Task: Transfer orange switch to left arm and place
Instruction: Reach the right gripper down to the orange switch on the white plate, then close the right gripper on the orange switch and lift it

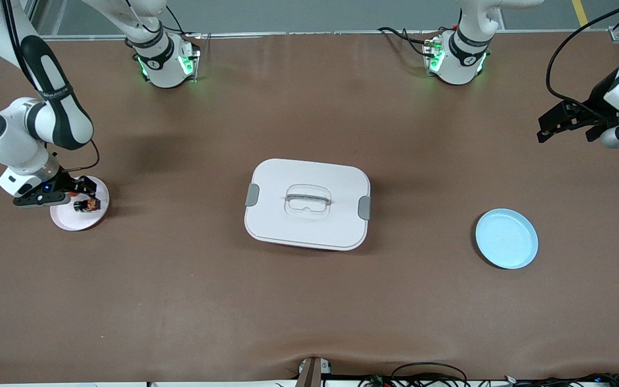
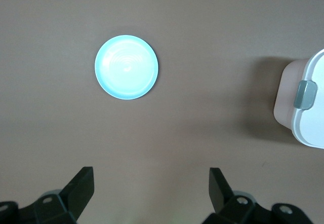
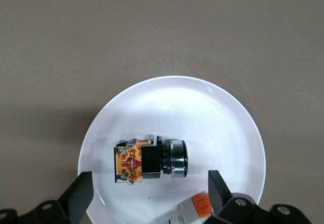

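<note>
The orange switch (image 3: 150, 161) lies on its side in the pink plate (image 1: 67, 221), directly under the right gripper (image 1: 76, 189), which hangs low over the plate with its 2 fingers (image 3: 77, 196) spread wide and holding nothing. In the right wrist view the switch sits between the 2 black fingertips, apart from both.

The switch is a short black cylinder with a ribbed, metal-ringed collar at 1 end and an orange block with small metal contacts at the other. Just beside it on the same plate, partly hidden by a fingertip, lies a small silver-white piece (image 3: 195, 210) with an orange-red bit.

The plate is round, smooth and shallow with a raised rim, pale pink in the front view. It stands at the right arm's end of the table (image 1: 309, 301), whose top is a matte brown sheet.

The box (image 1: 307, 203) sits in the middle of the table: white, rounded-rectangular, with grey side latches and a recessed clear handle in its lid. A round light-blue plate (image 1: 506, 238), glossy and bare, lies toward the left arm's end, nearer to the front camera than the box.

The left arm waits; its left gripper (image 1: 570, 122) hangs high over that end of the table, fingers (image 2: 81, 187) wide apart and empty.
</note>
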